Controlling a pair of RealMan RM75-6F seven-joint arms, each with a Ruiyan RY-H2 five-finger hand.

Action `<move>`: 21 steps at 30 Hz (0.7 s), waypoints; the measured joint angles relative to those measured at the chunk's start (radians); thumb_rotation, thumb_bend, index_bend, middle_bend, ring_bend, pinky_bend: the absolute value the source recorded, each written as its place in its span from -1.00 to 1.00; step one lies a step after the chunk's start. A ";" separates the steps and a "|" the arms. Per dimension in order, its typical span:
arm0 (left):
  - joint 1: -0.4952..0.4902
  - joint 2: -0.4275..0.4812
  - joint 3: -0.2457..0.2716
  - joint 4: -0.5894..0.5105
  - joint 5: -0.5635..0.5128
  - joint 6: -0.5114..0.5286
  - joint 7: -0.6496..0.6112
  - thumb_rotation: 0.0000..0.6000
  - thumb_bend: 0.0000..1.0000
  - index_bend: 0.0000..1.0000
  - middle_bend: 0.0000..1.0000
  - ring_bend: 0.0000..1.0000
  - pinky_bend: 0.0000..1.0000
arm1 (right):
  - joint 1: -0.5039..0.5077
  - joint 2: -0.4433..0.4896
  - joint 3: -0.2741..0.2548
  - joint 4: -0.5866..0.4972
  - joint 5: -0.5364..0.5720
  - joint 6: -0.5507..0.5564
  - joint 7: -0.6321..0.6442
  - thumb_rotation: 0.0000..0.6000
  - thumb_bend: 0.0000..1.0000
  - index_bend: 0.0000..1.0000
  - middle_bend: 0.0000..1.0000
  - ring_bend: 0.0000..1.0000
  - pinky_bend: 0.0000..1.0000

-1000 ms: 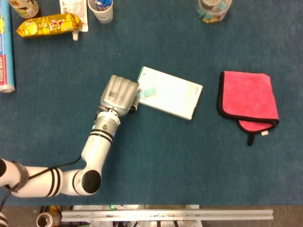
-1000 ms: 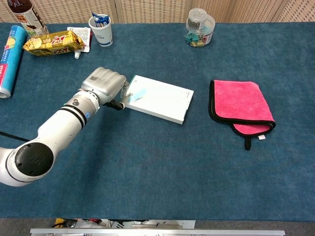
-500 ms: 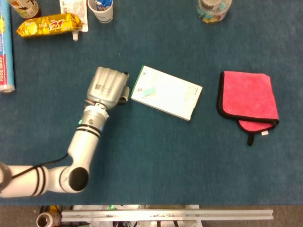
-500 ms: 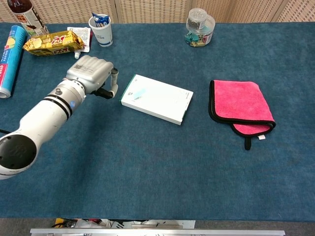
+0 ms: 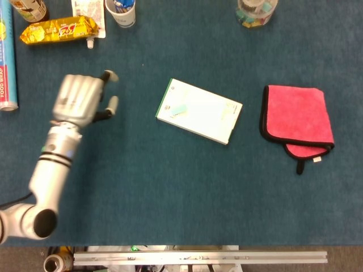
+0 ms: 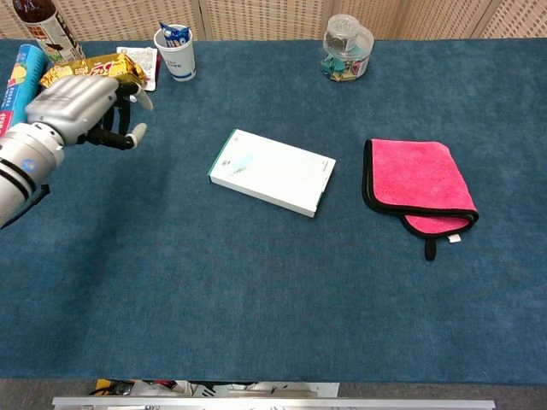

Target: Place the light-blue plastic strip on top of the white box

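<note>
step: placement looked done | light-blue plastic strip (image 5: 179,110) lay on white box (image 5: 199,111) near its left end | left hand (image 5: 79,98) empty, fingers apart, well clear | right hand unseen | next: likely none

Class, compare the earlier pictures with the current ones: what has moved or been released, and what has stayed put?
The left hand let go of the light-blue plastic strip and pulled back leftward, away from the white box; it now hangs empty with fingers apart. The strip stayed lying on the box's left end. The box, the pink cloth and the items along the table's far edge did not move.
</note>
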 measured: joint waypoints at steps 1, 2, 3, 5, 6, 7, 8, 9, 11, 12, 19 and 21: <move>0.019 0.014 0.006 0.004 0.026 0.009 -0.046 0.30 -0.13 -0.44 0.05 -0.01 0.22 | 0.001 0.000 0.000 0.002 0.005 -0.006 -0.005 1.00 -0.67 -0.26 -0.16 -0.16 0.02; 0.034 0.025 0.010 0.008 0.048 0.017 -0.080 0.33 -0.13 -0.44 0.02 -0.05 0.18 | 0.002 -0.001 -0.001 0.003 0.009 -0.010 -0.007 1.00 -0.67 -0.27 -0.16 -0.17 0.01; 0.050 0.035 0.016 0.014 0.071 0.027 -0.113 0.42 -0.13 -0.44 0.00 -0.08 0.14 | 0.003 -0.001 -0.001 0.003 0.013 -0.015 -0.010 1.00 -0.67 -0.29 -0.16 -0.18 0.00; 0.091 0.058 0.031 0.031 0.130 0.058 -0.187 0.66 -0.13 -0.44 -0.05 -0.13 0.07 | 0.005 -0.003 -0.002 0.005 0.021 -0.021 -0.018 1.00 -0.67 -0.30 -0.16 -0.20 -0.02; 0.109 0.066 0.037 0.040 0.156 0.075 -0.217 0.81 -0.13 -0.44 -0.07 -0.16 0.04 | 0.005 -0.004 -0.002 0.006 0.022 -0.022 -0.021 1.00 -0.67 -0.31 -0.16 -0.20 -0.02; 0.132 0.076 0.046 0.054 0.187 0.096 -0.254 0.90 -0.13 -0.44 -0.09 -0.17 0.02 | 0.005 -0.005 -0.003 0.007 0.026 -0.023 -0.025 1.00 -0.67 -0.31 -0.16 -0.20 -0.02; 0.148 0.082 0.051 0.065 0.206 0.110 -0.283 0.98 -0.13 -0.44 -0.10 -0.19 -0.01 | 0.004 -0.006 -0.003 0.009 0.029 -0.023 -0.028 1.00 -0.67 -0.31 -0.16 -0.20 -0.02; 0.163 0.089 0.057 0.076 0.222 0.123 -0.311 1.00 -0.13 -0.44 -0.12 -0.19 -0.04 | 0.003 -0.007 -0.002 0.010 0.033 -0.023 -0.029 1.00 -0.67 -0.31 -0.16 -0.20 -0.02; 0.193 0.099 0.066 0.106 0.250 0.151 -0.376 1.00 -0.13 -0.44 -0.13 -0.20 -0.07 | 0.001 -0.010 -0.001 0.014 0.043 -0.023 -0.032 1.00 -0.67 -0.31 -0.16 -0.20 -0.02; 0.207 0.103 0.069 0.121 0.262 0.165 -0.405 1.00 -0.13 -0.44 -0.13 -0.21 -0.07 | 0.000 -0.011 -0.001 0.016 0.048 -0.023 -0.034 1.00 -0.67 -0.31 -0.16 -0.20 -0.02; 0.339 0.102 0.081 0.250 0.355 0.344 -0.558 1.00 -0.13 -0.43 -0.13 -0.21 -0.10 | -0.008 -0.036 -0.007 0.029 0.075 -0.033 -0.048 1.00 -0.67 -0.31 -0.16 -0.20 -0.02; 0.374 0.101 0.084 0.267 0.374 0.382 -0.577 1.00 -0.13 -0.43 -0.13 -0.21 -0.12 | -0.009 -0.043 -0.009 0.032 0.076 -0.034 -0.053 1.00 -0.67 -0.31 -0.16 -0.20 -0.02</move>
